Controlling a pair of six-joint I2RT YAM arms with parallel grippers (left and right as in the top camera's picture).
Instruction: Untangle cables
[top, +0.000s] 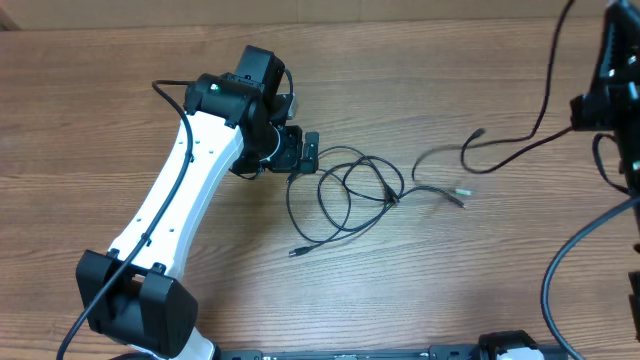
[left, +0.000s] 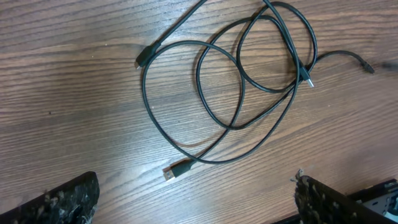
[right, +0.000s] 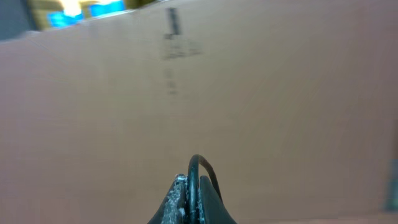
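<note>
Black cables (left: 231, 126) lie in loose, overlapping loops on the wood-grain tabletop (left: 74, 93), just ahead of the left hand (left: 194, 190) and not touching it. That hand is released: in its wrist view the two dark fingers (left: 65, 200) sit wide apart at the lower corners with bare wood between them. Nearest to it, just beyond the gap between the fingers, lies a flat metal plug (left: 177, 170) on the end of one cord. Farther out from the hand the loops cross one another several times, and a silver-tipped plug (left: 308, 81) lies inside the far loop, off toward the hand's right finger. From above, the left hand hovers at the edge of this tangle, its white arm (top: 185, 190) stretching back to the near-left corner. Well away from the left hand, on the far side of the loops, a single cord (top: 520, 143) leaves the tabletop and climbs toward the right arm at the frame's edge. The right hand (right: 189, 182) is clenched, its fingertips pressed together, with a short bend of black cord arching up from between them; it is raised and faces a plain brown board (right: 261, 93) that is out of focus. I cannot tell for sure whether the pinched cord is the one seen climbing from above.
</note>
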